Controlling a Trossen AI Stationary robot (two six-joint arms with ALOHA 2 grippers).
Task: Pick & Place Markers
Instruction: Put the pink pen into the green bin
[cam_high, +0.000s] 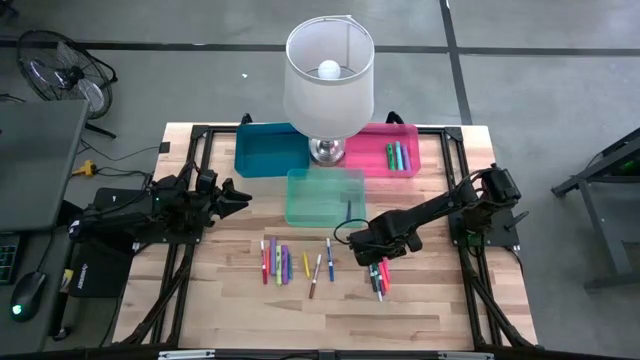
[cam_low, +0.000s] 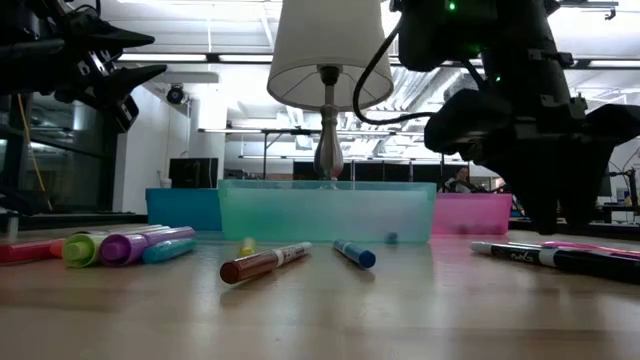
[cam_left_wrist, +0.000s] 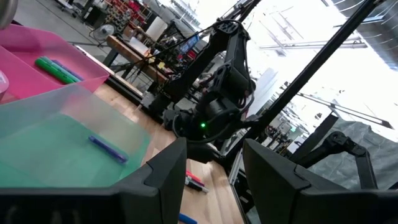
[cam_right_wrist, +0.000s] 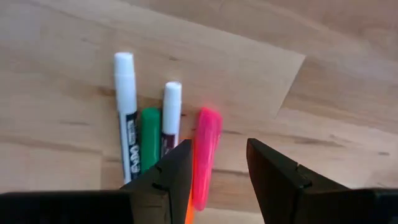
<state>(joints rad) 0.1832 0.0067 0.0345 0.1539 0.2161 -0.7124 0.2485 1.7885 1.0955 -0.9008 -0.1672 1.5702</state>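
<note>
Markers lie flat on the wooden table in three clusters: several (cam_high: 275, 260) toward the left, three (cam_high: 320, 262) in the middle, and a few (cam_high: 380, 282) under my right gripper (cam_high: 379, 264). That gripper (cam_right_wrist: 219, 180) is open, pointing down, low over a pink marker (cam_right_wrist: 206, 146) that lies beside a green one (cam_right_wrist: 149, 140) and two white-capped ones (cam_right_wrist: 126, 112). Its fingers stand on either side of the pink marker's near end. My left gripper (cam_high: 237, 196) waits open, raised at the table's left, beside the green bin.
Three plastic bins stand at the far side: blue (cam_high: 270, 150), pink (cam_high: 385, 135) with a few markers (cam_high: 397, 157) inside, and translucent green (cam_high: 325, 195) holding one blue marker (cam_left_wrist: 107, 148). A lamp (cam_high: 330, 80) stands between the bins. Bare wood lies near the front edge.
</note>
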